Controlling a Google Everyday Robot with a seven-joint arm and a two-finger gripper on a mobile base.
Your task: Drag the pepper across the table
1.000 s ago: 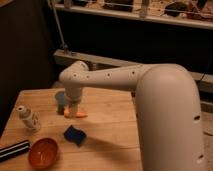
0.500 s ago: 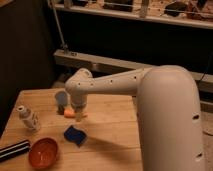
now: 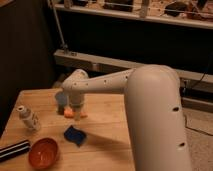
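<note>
The pepper (image 3: 75, 115) is a small orange tapered piece lying on the light wooden table (image 3: 107, 125), left of its middle. My gripper (image 3: 76, 109) hangs from the big white arm (image 3: 150, 100) and comes straight down onto the pepper, covering its middle. Orange shows on both sides of the gripper tip.
A grey-blue cup (image 3: 61, 99) stands just left of the gripper. A flat dark-blue wavy piece (image 3: 75, 135) lies in front of the pepper. A white bottle (image 3: 29, 118), an orange bowl (image 3: 43, 152) and a striped black-and-white object (image 3: 12, 150) sit at the left front. Dark shelving stands behind the table.
The arm's wrist has come down lower over the pepper. The pepper has not moved. The other objects have not moved.
</note>
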